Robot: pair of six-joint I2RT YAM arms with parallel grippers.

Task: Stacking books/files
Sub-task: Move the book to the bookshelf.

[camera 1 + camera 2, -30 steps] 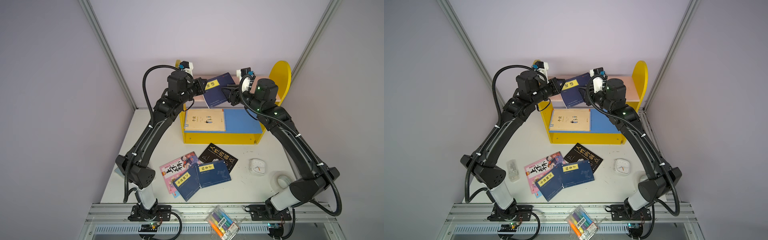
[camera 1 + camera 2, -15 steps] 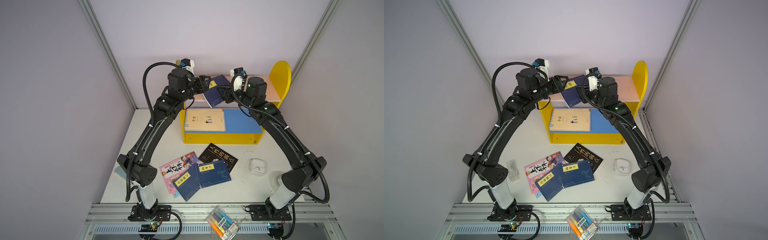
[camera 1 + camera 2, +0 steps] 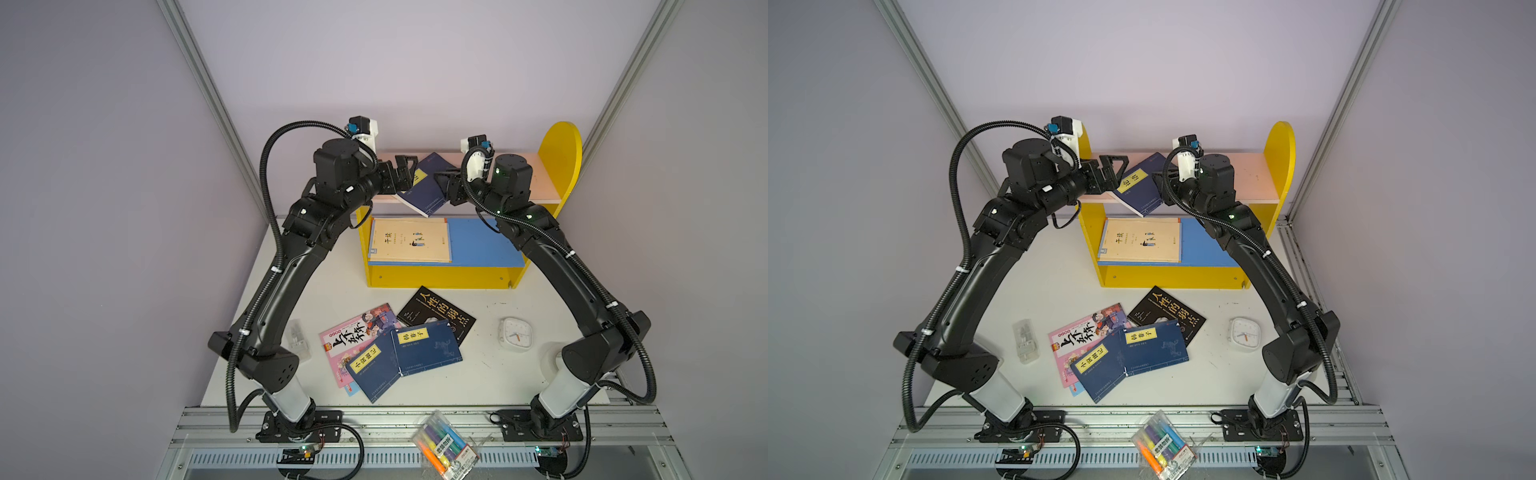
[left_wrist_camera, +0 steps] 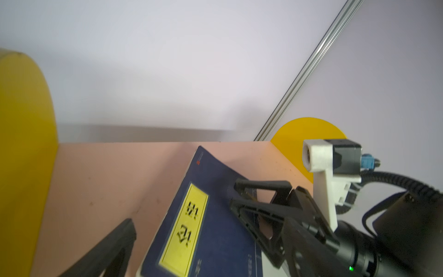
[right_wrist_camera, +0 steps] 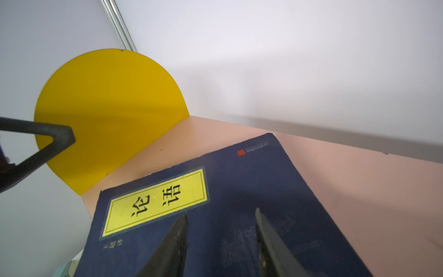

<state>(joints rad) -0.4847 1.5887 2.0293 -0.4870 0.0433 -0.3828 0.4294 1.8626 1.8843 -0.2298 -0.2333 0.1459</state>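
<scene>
The left gripper [image 3: 1118,173] stands wide apart at the left end of the top shelf [image 3: 1246,174] and holds nothing. In the left wrist view 1 of its fingers [image 4: 112,249] shows over bare pink board just beside the left edge of the book [image 4: 215,239], with a thin strip of shelf between them, and the other shows in front of the right gripper. Whether its other finger touches the cover I cannot tell.

The right gripper [image 5: 221,212] is partly apart. Both its fingers [image 5: 172,242] reach in from the book's right side and lie over the navy cover, not round it. Cover shows in the gap between them. Whether the tips press on it or sit just above it I cannot tell.

The book lies skewed on the top shelf, yellow label toward the left gripper. 1 corner juts past the front edge above the cream book [image 3: 409,245] on the blue lower shelf [image 3: 478,249]. On the table [image 3: 490,386] a pink book [image 3: 353,332], a black book [image 3: 440,309] and a navy pair [image 3: 428,347] overlap in a loose heap.

1 second ago the left jaws were pinched on the book's left edge; they have since let go and spread wide. In that time the book has moved a little leftward along the shelf and looks flatter. The right arm has come leftward with it, its jaws at much the same gap. The cream book and the heap on the table have not moved.
</scene>
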